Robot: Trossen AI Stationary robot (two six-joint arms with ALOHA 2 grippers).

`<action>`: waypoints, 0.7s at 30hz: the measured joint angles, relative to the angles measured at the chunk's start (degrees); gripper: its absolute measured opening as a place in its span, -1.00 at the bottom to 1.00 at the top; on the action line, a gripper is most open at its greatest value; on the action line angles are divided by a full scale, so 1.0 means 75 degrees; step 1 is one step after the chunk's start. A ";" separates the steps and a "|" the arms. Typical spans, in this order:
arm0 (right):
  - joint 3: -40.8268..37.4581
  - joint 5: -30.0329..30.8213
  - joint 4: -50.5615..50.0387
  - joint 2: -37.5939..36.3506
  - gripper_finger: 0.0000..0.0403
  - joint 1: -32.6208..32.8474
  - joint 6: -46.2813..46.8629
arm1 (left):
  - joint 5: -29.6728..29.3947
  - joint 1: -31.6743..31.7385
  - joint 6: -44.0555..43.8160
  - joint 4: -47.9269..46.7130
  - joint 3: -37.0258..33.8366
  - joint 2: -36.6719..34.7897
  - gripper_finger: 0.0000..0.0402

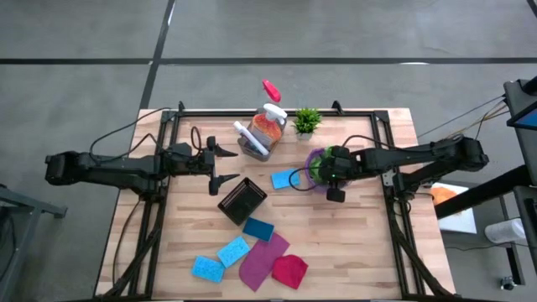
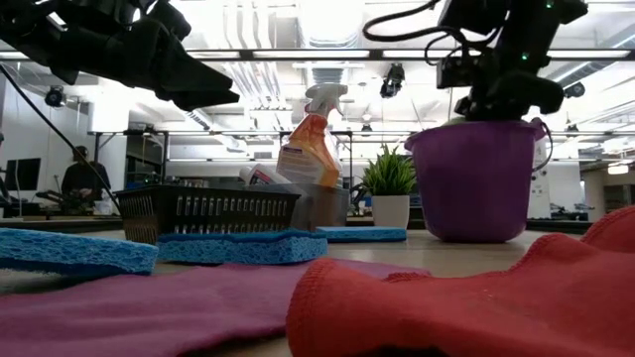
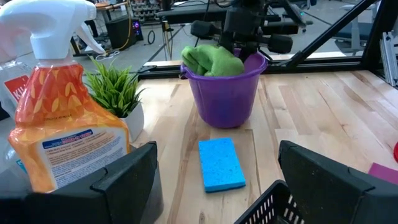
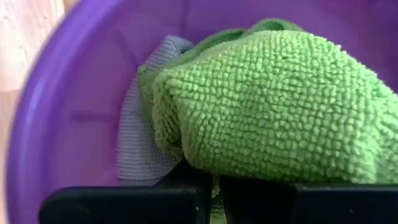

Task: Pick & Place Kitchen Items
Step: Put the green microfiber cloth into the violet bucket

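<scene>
A purple bucket point(image 1: 314, 159) stands on the table right of centre. A green cloth point(image 3: 211, 59) is heaped in it above the rim, over a grey cloth point(image 4: 140, 143). My right gripper point(image 4: 214, 194) is over the bucket, pointing steeply down, shut at the green cloth. My left gripper point(image 1: 225, 165) hangs open left of centre, holding nothing. A blue sponge point(image 3: 221, 163) lies flat between the bucket and the left gripper. Three more blue sponges point(image 1: 233, 251), a magenta cloth point(image 1: 263, 260) and a red cloth point(image 1: 289, 270) lie near the front edge. My right gripper comes at the green cloth from above, slanting down into the bucket. Its shut fingers point(image 4: 155, 202) meet the cloth's upper fold point(image 4: 214, 177), and a sliver of green shows between them. The cloth's bulk rests in the bucket on the grey cloth.
A black basket point(image 1: 242, 200) sits tilted at the table's centre. An orange spray bottle point(image 1: 267, 124) stands in a grey holder at the back, beside a small potted plant point(image 1: 305, 122). A red item point(image 1: 271, 89) lies on the floor beyond the far edge.
</scene>
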 joint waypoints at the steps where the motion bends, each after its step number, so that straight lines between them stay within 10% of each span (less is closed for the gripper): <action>1: 0.0056 0.0000 0.0000 0.0047 -0.91 0.0000 0.0031 | 0.0000 0.0003 0.0000 -0.0001 0.0000 0.0000 0.67; 21: 0.2347 0.0000 -0.1829 0.0184 0.42 0.0090 0.0141 | 0.0000 0.0002 0.0058 -0.0055 0.0000 0.0002 0.67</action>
